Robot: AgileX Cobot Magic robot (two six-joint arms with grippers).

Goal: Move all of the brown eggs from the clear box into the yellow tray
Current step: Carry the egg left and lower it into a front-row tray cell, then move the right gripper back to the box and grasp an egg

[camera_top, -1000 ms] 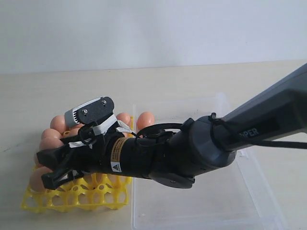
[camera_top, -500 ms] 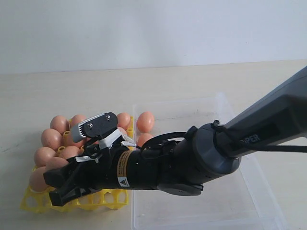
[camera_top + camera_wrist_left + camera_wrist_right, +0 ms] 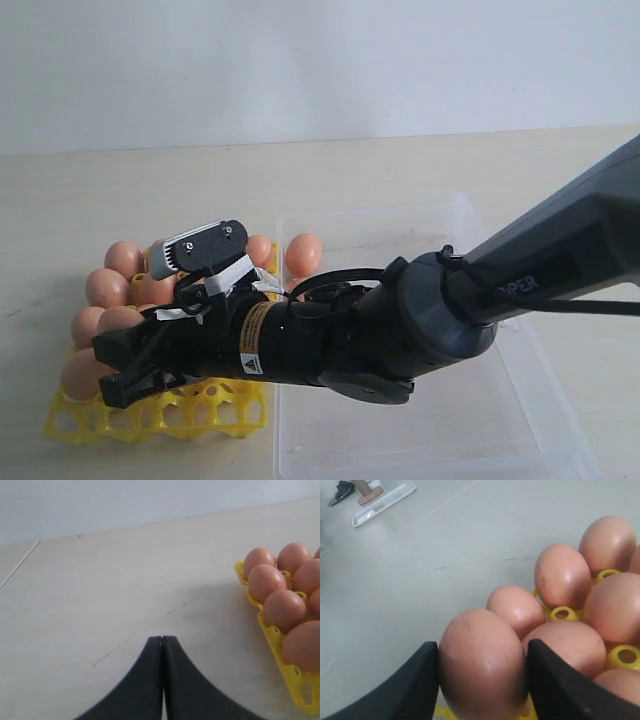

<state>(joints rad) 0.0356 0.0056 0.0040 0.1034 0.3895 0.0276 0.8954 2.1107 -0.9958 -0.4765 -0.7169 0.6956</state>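
The right tool [image 3: 125,368] clamps a brown egg [image 3: 481,662] at the yellow tray's [image 3: 90,420] edge; the left tool [image 3: 162,645], pressed closed and empty, hovers over bare tabletop [image 3: 100,580] beside the tray.

In the exterior view the black right arm [image 3: 420,320], itself cropped at the right edge, and its tool [image 3: 108,372] cover the middle of the bright yellow plastic egg tray [image 3: 150,418]. The smooth reddish-brown eggs [image 3: 106,287] there cannot be counted. The arm also hides part of the left wall of the clear shallow plastic box [image 3: 470,225]. In the right wrist view the clamped egg [image 3: 481,665] is cropped by the frame edge and blocks the cells behind it. Far off on the surface [image 3: 420,570], a pale flat strip [image 3: 384,503] and two small items [image 3: 357,492] are too small to identify. The left wrist view crops the tray.
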